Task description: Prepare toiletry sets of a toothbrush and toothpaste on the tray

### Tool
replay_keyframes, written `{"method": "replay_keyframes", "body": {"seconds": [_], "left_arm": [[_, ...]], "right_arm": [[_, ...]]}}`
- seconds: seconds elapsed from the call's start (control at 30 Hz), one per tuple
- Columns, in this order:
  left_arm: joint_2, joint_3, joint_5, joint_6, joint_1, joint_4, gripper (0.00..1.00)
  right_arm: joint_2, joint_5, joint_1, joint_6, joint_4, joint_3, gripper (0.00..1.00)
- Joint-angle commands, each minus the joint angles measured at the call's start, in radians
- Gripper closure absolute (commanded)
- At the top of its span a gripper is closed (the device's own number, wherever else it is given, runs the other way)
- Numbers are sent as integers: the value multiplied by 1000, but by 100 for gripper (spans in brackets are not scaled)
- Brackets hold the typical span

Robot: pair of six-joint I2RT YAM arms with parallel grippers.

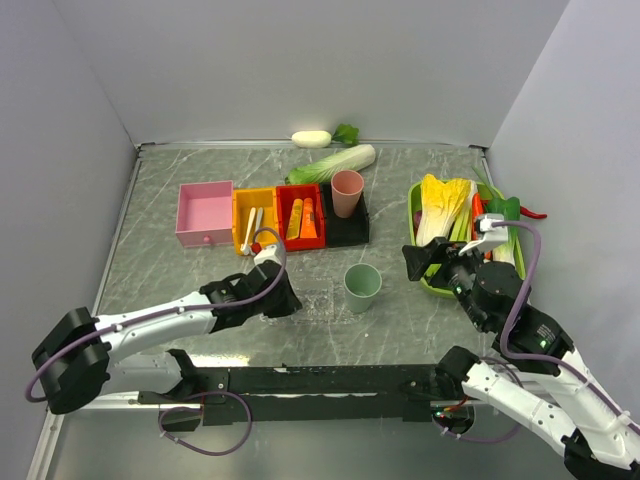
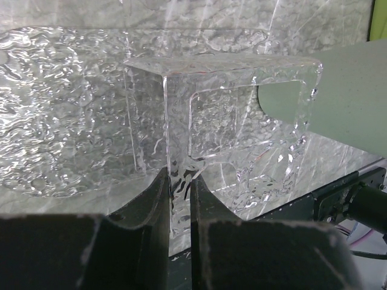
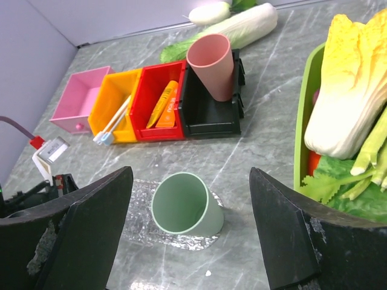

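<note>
The clear speckled tray [image 1: 318,300] lies on the table in front of the bins. My left gripper [image 1: 287,298] is shut on a clear holder over the tray; in the left wrist view both fingers [image 2: 151,211] pinch the upright clear wall [image 2: 179,151]. Two white toothbrushes [image 1: 249,229] lie in the yellow bin, also seen in the right wrist view [image 3: 113,121]. Two orange toothpaste tubes [image 1: 302,218] lie in the red bin, also in the right wrist view [image 3: 163,104]. My right gripper [image 1: 415,262] is open and empty, right of the tray [image 3: 136,214].
A green cup [image 1: 362,284] stands at the tray's right end. A pink cup [image 1: 347,192] stands in the black bin. A pink bin [image 1: 205,213] is at the row's left. A green vegetable tray [image 1: 420,250] lies at right, with cabbage and radish at the back.
</note>
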Motion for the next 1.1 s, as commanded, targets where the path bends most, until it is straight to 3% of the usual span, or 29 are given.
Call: {"method": "replay_keyframes", "body": {"seconds": [0.0,1.07], "left_arm": [[19,59,12,-29,-2,47,99],[67,106,7,-41,-2,-33,99]], "right_arm": [[-11,23,1,-14,-2,-7,15],[-13,26,1,-6,1,-29,12]]}}
